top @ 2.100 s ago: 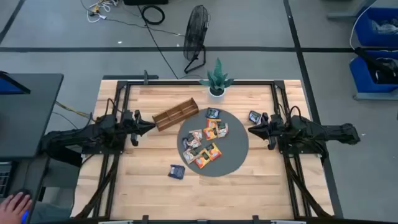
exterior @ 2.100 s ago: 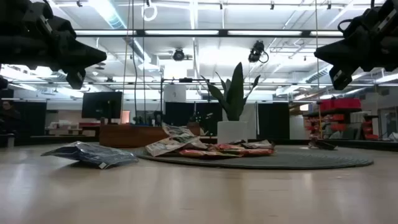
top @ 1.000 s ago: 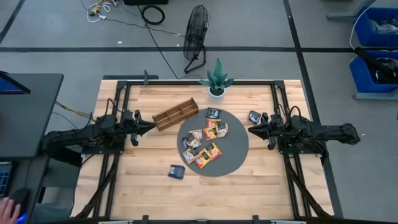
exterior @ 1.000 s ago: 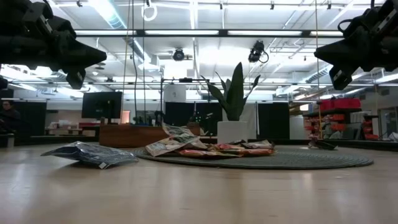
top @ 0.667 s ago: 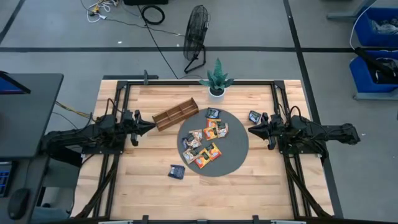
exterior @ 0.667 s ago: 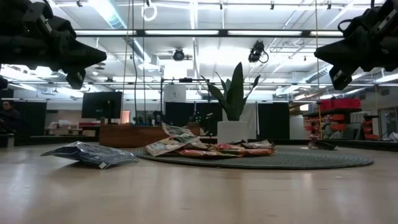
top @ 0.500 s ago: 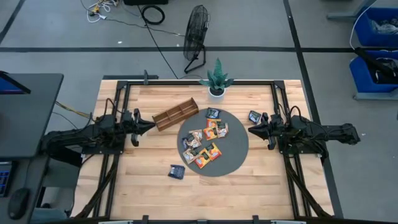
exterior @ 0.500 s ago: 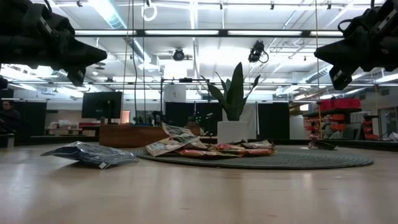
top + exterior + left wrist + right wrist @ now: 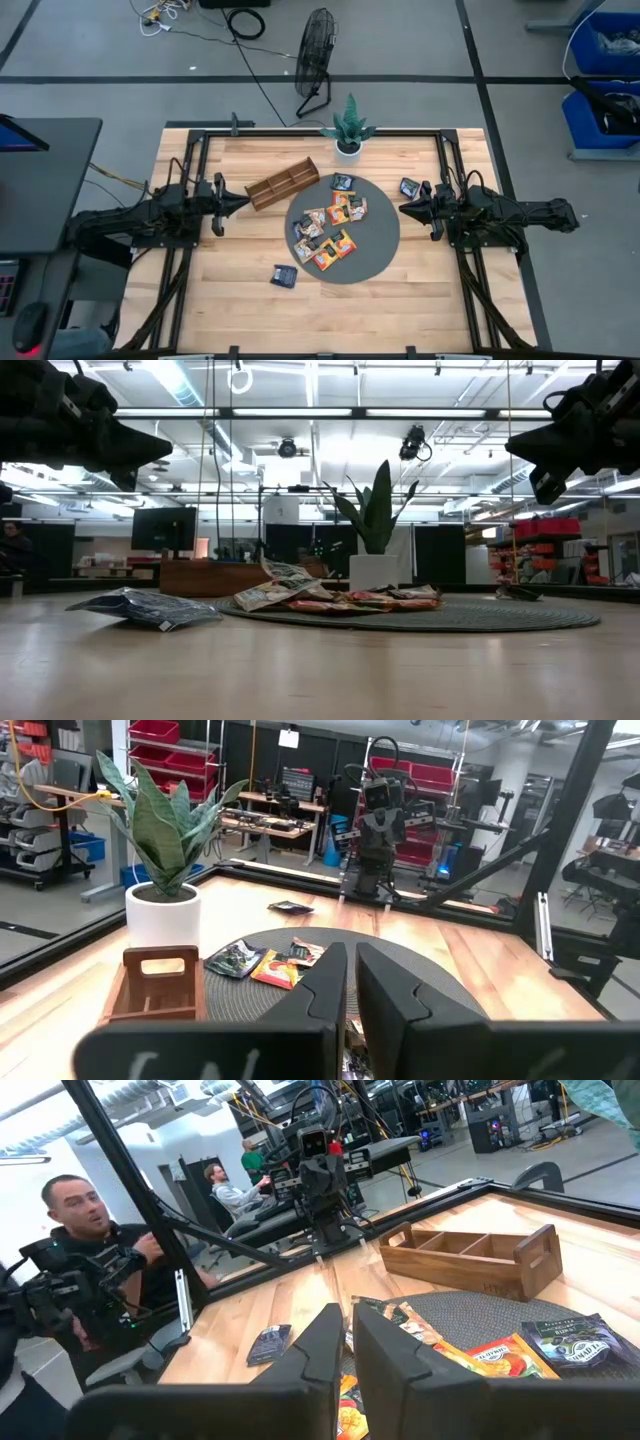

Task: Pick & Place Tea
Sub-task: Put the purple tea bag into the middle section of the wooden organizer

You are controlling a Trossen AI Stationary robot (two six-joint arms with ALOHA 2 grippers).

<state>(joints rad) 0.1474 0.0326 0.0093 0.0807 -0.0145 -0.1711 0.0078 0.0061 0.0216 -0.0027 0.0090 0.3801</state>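
Orange-yellow, red and pale flat square tea sachets (image 9: 330, 232) lie in a loose heap on a round dark grey mat (image 9: 380, 245) at the middle of the table, with one dark sachet (image 9: 343, 182) at the mat's far edge. Two more dark blue-black sachets sit off the mat on the bare wood: one (image 9: 284, 276) near the front, one (image 9: 408, 187) just beside the right gripper (image 9: 404, 208). A long brown wooden divided tray (image 9: 282, 183) rests at an angle just beyond the mat, nothing visible in its compartments.

Pale butcher-block wood forms the table top (image 9: 230, 290), edged by a black metal frame. A small green potted plant in a white pot (image 9: 348, 127) stands at the far edge.

The left gripper (image 9: 243, 201) hangs above the table near the tray's end, its fingers nearly closed with only a thin gap, holding nothing. The right gripper hangs at the mat's opposite side, fingers likewise almost together and empty.

Beyond the table lie grey floor, a black standing fan (image 9: 314, 55), cables and blue bins (image 9: 606, 50). The right wrist view shows seated people (image 9: 95, 1270) in the workshop behind
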